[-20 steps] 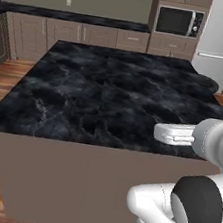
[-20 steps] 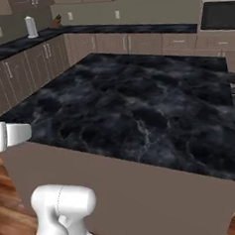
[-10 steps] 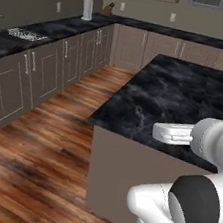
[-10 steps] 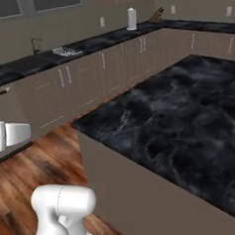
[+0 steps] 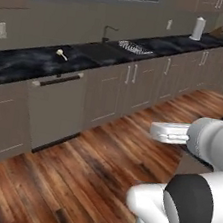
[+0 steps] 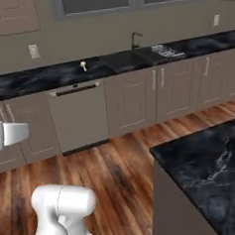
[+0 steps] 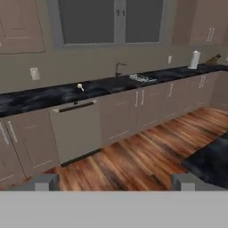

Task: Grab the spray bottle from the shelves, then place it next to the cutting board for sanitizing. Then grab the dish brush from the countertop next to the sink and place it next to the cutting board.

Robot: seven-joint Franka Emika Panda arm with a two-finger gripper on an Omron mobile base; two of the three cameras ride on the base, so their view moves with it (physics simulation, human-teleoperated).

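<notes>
— Counted along the far wall?
— One dish brush (image 5: 61, 54) on the countertop (image 5: 29, 63), one sink (image 5: 100, 51), one faucet (image 5: 106, 32), one dish rack (image 5: 134, 48).
— Anything past the rack?
— One white paper towel roll (image 5: 197, 29), one knife block (image 5: 220, 30). Two wall outlets seen from the hand, one (image 7: 34, 73) left, one (image 7: 170, 59) right.
— Below?
— One dishwasher (image 5: 55, 110). Two window panes (image 7: 111, 21) above.

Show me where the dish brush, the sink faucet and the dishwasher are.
dish brush (image 5: 61, 54): left base view, on its head end, lying on the countertop.
sink faucet (image 6: 134, 39): right base view, on its upright neck.
dishwasher (image 7: 75, 131): hand view, on its front panel below the handle.
</notes>
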